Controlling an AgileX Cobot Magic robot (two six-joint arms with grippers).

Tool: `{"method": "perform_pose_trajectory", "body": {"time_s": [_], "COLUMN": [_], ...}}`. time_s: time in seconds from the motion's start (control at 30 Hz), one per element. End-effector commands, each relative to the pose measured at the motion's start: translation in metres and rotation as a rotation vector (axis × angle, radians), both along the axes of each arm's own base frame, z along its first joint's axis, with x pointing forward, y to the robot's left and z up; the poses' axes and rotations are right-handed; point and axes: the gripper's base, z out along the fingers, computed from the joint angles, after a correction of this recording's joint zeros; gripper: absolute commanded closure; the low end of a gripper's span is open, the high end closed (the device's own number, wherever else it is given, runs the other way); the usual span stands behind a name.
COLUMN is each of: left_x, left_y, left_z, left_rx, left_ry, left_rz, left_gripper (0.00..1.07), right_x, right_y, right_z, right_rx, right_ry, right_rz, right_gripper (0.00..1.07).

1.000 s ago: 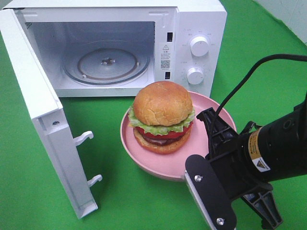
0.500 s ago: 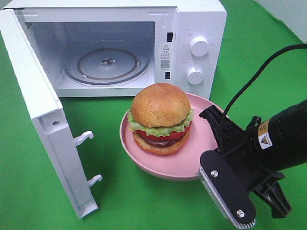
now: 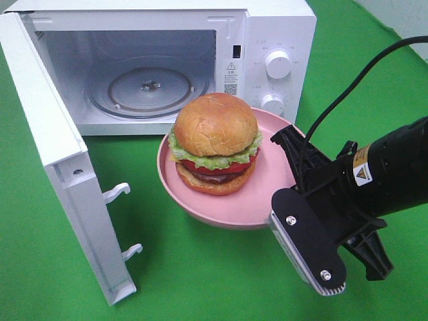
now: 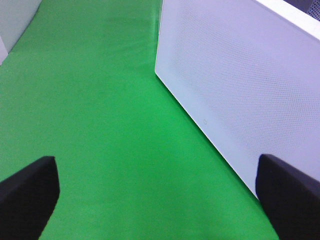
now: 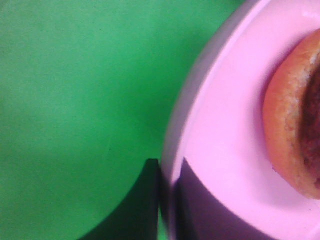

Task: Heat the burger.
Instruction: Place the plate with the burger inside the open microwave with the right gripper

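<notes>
The burger [image 3: 215, 142], with its golden bun, lettuce and dark patty, sits on a pink plate [image 3: 262, 200] held above the green cloth just in front of the open microwave [image 3: 274, 30]. My right gripper [image 3: 284, 194] is shut on the plate's right rim. In the right wrist view the right gripper [image 5: 169, 200] pinches that rim, with the plate [image 5: 225, 150] and the burger's edge [image 5: 295, 135] beyond. My left gripper [image 4: 160, 200] is open and holds nothing. It hangs over the cloth beside the microwave's door [image 4: 240, 85] and is out of the high view.
The microwave's door [image 3: 60, 160] swings out to the left and its latches point toward the plate. A glass turntable [image 3: 148, 90] lies inside the cavity. Two dials [image 3: 277, 63] sit on the right panel. Green cloth [image 3: 200, 281] covers the table.
My right gripper has lifted the plate and carried it, with the burger, up and to the left toward the microwave opening. The left gripper has not visibly moved.
</notes>
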Motion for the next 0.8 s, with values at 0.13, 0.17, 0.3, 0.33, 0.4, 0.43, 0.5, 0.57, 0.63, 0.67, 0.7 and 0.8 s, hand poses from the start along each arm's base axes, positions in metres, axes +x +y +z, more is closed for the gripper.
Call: {"method": "perform_pose_trajectory", "body": {"time_s": [0.13,0.17,0.3,0.33,0.4,0.43,0.5,0.57,0.63,0.67,0.7,0.8], "left_x": [-0.002,-0.002,-0.002,-0.002,-0.002,-0.002,-0.002,-0.002,-0.002,-0.002,-0.002,-0.002], "left_y": [0.000,0.000,0.000,0.000,0.000,0.000,0.000,0.000,0.000,0.000,0.000,0.000], "left_z": [0.001,0.001,0.001,0.001,0.001,0.001,0.001,0.001,0.001,0.001,0.001,0.001], "left_rx": [0.002,0.002,0.002,0.002,0.002,0.002,0.002,0.002,0.002,0.002,0.002,0.002], "left_ry": [-0.024,-0.024,-0.024,-0.024,-0.024,-0.024,-0.024,-0.024,-0.024,-0.024,-0.024,-0.024], "left_rz": [0.002,0.002,0.002,0.002,0.002,0.002,0.002,0.002,0.002,0.002,0.002,0.002], "left_gripper": [0.07,0.07,0.07,0.07,0.07,0.07,0.07,0.07,0.07,0.07,0.07,0.07], "right_x": [0.009,0.013,0.022,0.022,0.032,0.032,0.037,0.039,0.043,0.047,0.047,0.053], "right_y": [0.009,0.012,0.020,0.020,0.028,0.028,0.032,0.039,0.043,0.047,0.047,0.052], "right_z": [0.007,0.005,0.003,0.003,0.002,0.002,0.002,0.002,0.002,0.004,0.004,0.004], "right_rx": [0.047,0.043,0.045,0.045,0.047,0.047,0.048,0.052,0.055,0.061,0.061,0.062], "right_ry": [-0.058,-0.054,-0.045,-0.045,-0.042,-0.042,-0.042,-0.046,-0.048,-0.053,-0.053,-0.055], "right_rz": [0.008,0.008,-0.004,-0.004,-0.012,-0.012,-0.013,0.000,0.002,0.001,0.001,0.000], "right_gripper": [1.07,1.07,1.07,1.07,1.07,1.07,1.07,1.07,1.07,1.07,1.07,1.07]}}
